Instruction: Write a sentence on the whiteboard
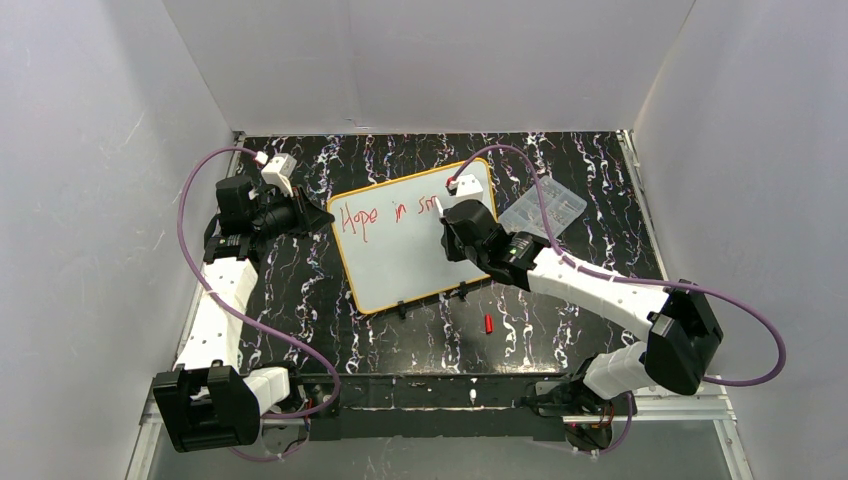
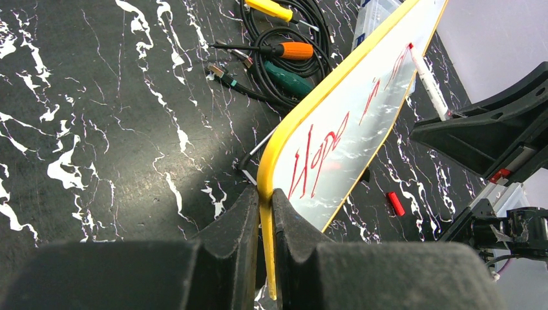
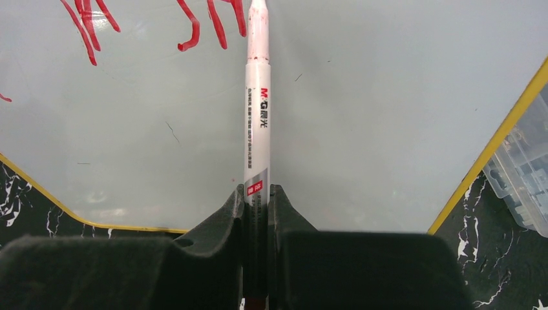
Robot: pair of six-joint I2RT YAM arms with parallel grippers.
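Whiteboard askew at mid-table: white face, orange-yellow rim, rounded corners. Nearest the bases, red cap loose on the black marbled table, just off the board's near rim. Further in, left gripper pinched tight on the left rim; right gripper clamped on a white marker, tip at the last red stroke. Sentence in thin red strokes along the top: "Hope in sm". Bare white below and to the right. Beyond, clear parts box by the far right corner, screwdrivers past the far rim.
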